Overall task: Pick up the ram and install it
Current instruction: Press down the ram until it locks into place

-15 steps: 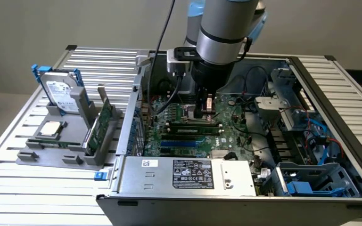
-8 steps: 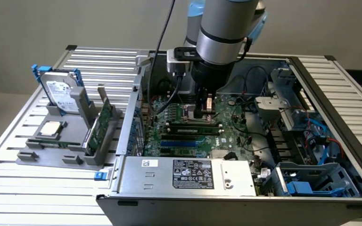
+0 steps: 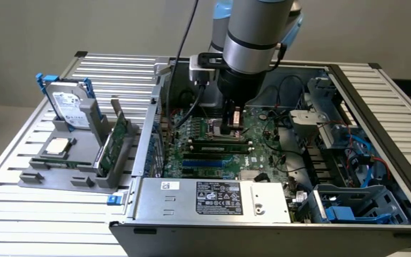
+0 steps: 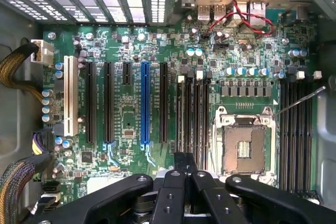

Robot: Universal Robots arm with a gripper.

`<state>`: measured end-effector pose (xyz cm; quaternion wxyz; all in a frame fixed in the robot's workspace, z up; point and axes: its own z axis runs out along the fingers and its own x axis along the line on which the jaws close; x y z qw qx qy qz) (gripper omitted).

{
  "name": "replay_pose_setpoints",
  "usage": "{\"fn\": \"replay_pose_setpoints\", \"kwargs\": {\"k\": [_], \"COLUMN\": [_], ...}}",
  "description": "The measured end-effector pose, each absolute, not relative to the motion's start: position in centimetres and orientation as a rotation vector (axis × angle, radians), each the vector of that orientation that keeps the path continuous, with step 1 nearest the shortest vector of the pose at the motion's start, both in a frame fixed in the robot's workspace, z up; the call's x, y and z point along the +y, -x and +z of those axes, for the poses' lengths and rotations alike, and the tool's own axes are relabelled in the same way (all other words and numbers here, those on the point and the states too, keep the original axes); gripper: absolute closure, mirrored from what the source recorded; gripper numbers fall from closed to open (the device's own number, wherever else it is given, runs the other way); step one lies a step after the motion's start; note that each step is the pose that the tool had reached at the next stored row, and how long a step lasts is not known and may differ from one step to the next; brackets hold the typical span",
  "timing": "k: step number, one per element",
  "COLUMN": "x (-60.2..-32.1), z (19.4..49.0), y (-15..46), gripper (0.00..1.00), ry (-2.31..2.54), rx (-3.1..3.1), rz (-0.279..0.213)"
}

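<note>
Plainly, a moment inside the open computer case (image 3: 148,155):

Arm: reaching down into the case from above, wrist upright over the motherboard (image 3: 263,155).

Gripper (image 3: 234,122): pinched fully together, black fingers meeting over the bank of memory slots (image 4: 191,114) beside the processor socket (image 4: 244,148). From the wrist camera, closed tips (image 4: 184,163) right above one of those slots. Nothing is pinched between them.

Ram (image 3: 218,141): seemingly the long, narrow green strip lying along the memory slots just under the fingertips in the exterior view, running lengthwise with the slots. Seated or merely resting, hard to say; contact with the fingers not clear either.

Motherboard, wrist camera: green board, a white slot (image 4: 69,95) near the braided cables, several long black slots, one blue slot (image 4: 145,103) among them, then the memory slots and the open socket.

Case: lying on its side on a slatted metal table (image 3: 27,219), power supply (image 3: 213,198) with its label nearest the exterior camera, blue and red cables toward the exterior view's right.

Grey holder (image 3: 62,174): outside the case on the exterior view's left – a hard drive (image 3: 70,101) standing upright in it, a wide green circuit card (image 3: 116,140) on edge beside that, a small square chip (image 3: 57,145) lying flat in front.
</note>
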<state>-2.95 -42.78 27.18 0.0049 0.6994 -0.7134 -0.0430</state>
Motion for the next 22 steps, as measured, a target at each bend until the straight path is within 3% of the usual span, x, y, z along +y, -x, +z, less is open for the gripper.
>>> {"fn": "replay_pose_setpoints", "kwargs": {"k": [22], "x": [-42.78], "z": [26.61], "y": [2.96], "gripper": [0.89], "ry": [-1.840], "rx": [-2.539], "rz": [-0.099]}}
